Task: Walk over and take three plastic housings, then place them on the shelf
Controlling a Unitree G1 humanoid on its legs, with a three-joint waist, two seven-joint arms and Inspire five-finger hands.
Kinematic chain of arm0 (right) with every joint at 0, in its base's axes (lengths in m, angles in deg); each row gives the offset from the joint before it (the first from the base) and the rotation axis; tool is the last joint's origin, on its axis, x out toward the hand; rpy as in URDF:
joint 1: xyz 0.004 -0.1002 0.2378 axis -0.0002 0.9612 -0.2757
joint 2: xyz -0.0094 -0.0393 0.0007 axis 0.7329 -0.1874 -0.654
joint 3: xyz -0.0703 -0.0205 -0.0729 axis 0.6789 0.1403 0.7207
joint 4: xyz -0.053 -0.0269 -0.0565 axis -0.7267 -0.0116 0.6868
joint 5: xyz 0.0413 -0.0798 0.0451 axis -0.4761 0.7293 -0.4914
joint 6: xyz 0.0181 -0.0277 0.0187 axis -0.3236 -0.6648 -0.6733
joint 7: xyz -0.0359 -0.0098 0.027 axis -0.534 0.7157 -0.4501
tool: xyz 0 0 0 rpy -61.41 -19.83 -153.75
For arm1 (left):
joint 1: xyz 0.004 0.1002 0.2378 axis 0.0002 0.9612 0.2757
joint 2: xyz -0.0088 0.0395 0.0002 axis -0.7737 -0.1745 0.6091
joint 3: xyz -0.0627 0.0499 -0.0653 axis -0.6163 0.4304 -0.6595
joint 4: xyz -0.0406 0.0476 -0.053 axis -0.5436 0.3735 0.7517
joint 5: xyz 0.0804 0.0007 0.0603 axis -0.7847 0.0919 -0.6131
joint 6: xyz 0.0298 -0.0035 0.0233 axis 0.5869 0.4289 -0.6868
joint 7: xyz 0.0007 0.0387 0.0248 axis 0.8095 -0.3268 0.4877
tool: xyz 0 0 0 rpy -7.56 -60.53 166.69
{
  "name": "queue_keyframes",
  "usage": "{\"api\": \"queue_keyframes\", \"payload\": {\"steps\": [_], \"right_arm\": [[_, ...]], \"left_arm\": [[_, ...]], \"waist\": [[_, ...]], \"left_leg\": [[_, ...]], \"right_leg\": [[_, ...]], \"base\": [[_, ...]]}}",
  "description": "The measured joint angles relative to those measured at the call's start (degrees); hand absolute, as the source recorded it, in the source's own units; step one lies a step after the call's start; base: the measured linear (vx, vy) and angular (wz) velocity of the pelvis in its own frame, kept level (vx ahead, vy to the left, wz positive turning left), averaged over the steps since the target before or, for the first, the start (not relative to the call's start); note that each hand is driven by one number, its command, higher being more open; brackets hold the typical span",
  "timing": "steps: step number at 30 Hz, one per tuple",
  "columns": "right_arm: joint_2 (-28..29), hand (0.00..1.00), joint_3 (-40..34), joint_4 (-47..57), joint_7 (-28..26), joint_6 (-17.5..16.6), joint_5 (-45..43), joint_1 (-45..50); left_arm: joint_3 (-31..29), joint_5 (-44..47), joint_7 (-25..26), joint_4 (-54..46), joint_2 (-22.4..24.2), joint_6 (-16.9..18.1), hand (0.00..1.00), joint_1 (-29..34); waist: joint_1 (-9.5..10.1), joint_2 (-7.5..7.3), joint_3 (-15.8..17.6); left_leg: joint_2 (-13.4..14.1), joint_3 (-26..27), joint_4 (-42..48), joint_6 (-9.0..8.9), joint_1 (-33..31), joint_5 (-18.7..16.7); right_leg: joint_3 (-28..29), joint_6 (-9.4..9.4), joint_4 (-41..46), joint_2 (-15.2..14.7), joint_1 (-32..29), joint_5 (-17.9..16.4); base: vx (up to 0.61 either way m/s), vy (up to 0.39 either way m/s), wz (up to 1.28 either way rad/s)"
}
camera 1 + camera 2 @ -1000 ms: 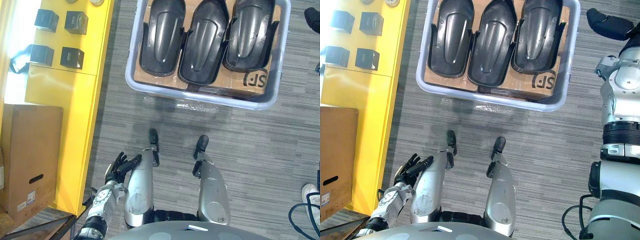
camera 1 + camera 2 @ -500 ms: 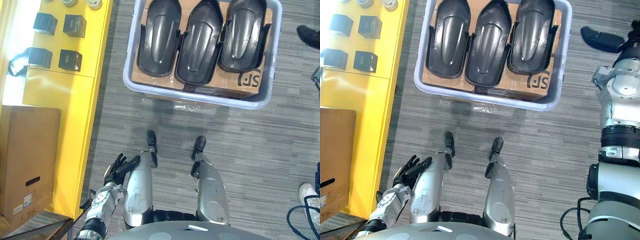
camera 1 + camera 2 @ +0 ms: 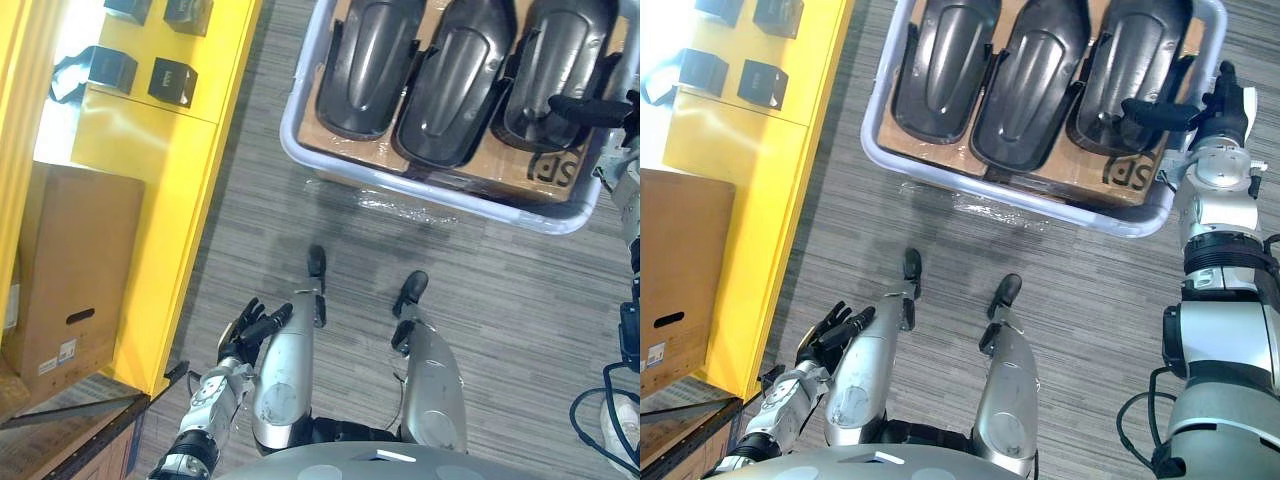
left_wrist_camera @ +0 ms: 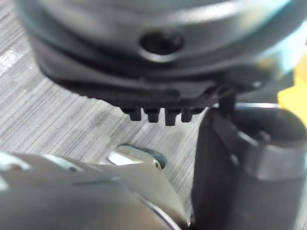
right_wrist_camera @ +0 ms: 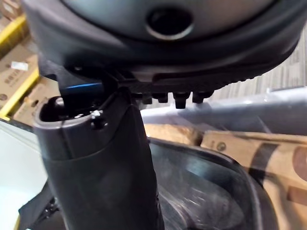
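Housings (image 3: 1035, 80): three, black plastic, in grey bin (image 3: 1040, 212) at 12 o'clock. My right hand (image 3: 1222, 100), fingers straight, was over the 1 o'clock one; left hand (image 3: 830, 335) hung relaxed, empty, at 7. Risk: crowded neighbours snagging on lift.

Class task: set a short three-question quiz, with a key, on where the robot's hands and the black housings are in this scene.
1. How many black moulded plastic housings lie in the pale grey-blue plastic bin?
2. True or false: the left hand, low beside the yellow shelf, grips a housing.
3. The open right hand reaches over which housing? A) leftmost B) middle C) rightmost
Key: 1. three; 2. false; 3. C
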Motion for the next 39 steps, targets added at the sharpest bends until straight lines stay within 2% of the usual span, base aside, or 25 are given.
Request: {"api": "queue_keyframes", "payload": {"steps": [1, 6, 12, 16, 18, 24, 31, 34, 37, 39], "right_arm": [[-0.6, 0.00, 0.0, -0.6, -0.5, 0.3, 0.0, -0.3], [-2.9, 0.00, 0.4, -3.1, -2.0, 2.4, 0.7, -1.2], [-4.6, 0.00, -1.5, -9.3, -5.0, 4.9, 5.9, -2.3], [-4.2, 0.00, -1.9, -12.8, -5.4, 7.1, 7.5, -2.7], [-3.7, 0.00, -1.9, -13.5, -7.6, 7.4, 8.7, -2.2], [-1.3, 0.00, -3.0, -13.1, -8.4, 7.4, 6.0, -1.2], [0.8, 0.00, -3.7, -10.8, -4.5, 7.1, 6.3, 2.5], [2.5, 0.00, -5.8, -8.4, -0.4, 6.4, 6.7, 5.4], [5.0, 0.00, -9.5, -1.9, 5.3, 5.1, 8.1, 10.2], [6.2, 0.00, -13.5, 6.7, 9.2, 2.5, 11.3, 15.1]], "left_arm": [[0.3, 0.3, -0.1, 0.0, 0.0, 0.2, 1.00, 0.0], [1.4, 1.9, -0.2, 0.5, 0.0, 0.6, 1.00, 0.0], [1.5, 1.9, -0.1, 1.8, 0.1, 0.9, 1.00, -0.7], [1.9, 1.9, 0.0, 2.4, 0.1, 0.9, 1.00, -1.0], [1.9, 1.9, 0.3, 3.0, 0.1, 0.8, 1.00, -1.0], [1.4, 1.9, 1.0, 3.5, 0.0, -0.3, 1.00, -0.9], [1.0, 1.4, 2.5, 1.7, 0.0, 0.3, 1.00, 1.4], [0.7, 1.1, 3.8, -0.5, -0.1, 2.2, 1.00, 3.4], [0.8, -0.6, 4.3, -8.1, -0.7, 2.7, 1.00, 6.7], [0.9, -0.5, 4.3, -17.0, -0.7, 2.7, 1.00, 8.4]], "waist": [[0.08, 0.15, 0.0], [0.21, 0.93, -0.1], [0.26, 1.08, -0.2], [0.54, 1.09, -0.2], [0.44, 1.10, -0.2], [-0.57, 1.14, -0.2], [-0.93, 0.78, -0.2], [-1.39, -0.50, -0.1], [-2.39, -1.84, -0.1], [-2.82, -2.19, -0.1]], "left_leg": [[-0.1, 0.0, 0.0, 0.11, -0.3, 0.1], [-0.5, -0.5, -0.1, -0.04, -0.3, 0.2], [-0.4, -0.8, -0.5, -0.13, 0.2, 0.7], [-0.4, -0.8, -2.3, -0.32, 1.6, 1.5], [-0.4, -0.7, -3.0, -0.47, 2.9, 1.7], [0.0, -0.3, -4.2, -0.66, 5.6, 2.0], [0.1, 0.5, -6.6, -0.81, 10.1, 2.6], [0.1, 1.0, -8.5, -1.04, 13.0, 3.0], [0.2, 1.6, -10.5, -1.29, 16.9, 3.1], [0.1, 2.0, -11.9, -1.39, 19.4, 3.2]], "right_leg": [[0.0, 0.01, 0.0, -0.1, -0.2, 0.0], [-0.2, -0.03, 0.2, -0.1, -0.1, 0.0], [-0.8, -0.35, 0.8, -0.1, 0.1, -0.6], [-0.9, -0.48, 0.8, -0.1, 0.8, -0.9], [-0.9, -0.50, 0.7, 0.0, 1.8, -1.1], [-0.7, -0.58, 0.6, 0.1, 3.7, -1.4], [-0.6, -0.34, -1.0, 0.4, 7.5, -1.4], [-0.4, -0.09, -2.5, 0.7, 10.0, -1.2], [-0.5, 0.10, -4.6, 1.2, 13.8, -1.0], [-0.5, 0.37, -5.9, 1.3, 16.2, -0.8]], "base": [[-0.02, 0.022, 0.05], [0.00, 0.002, 0.02], [0.00, -0.004, 0.02], [0.00, 0.000, 0.00], [0.03, -0.013, 0.00], [0.00, 0.000, -0.01], [0.00, 0.002, -0.01], [0.04, 0.003, -0.04], [0.07, 0.000, -0.02], [0.06, 0.002, -0.06]]}}
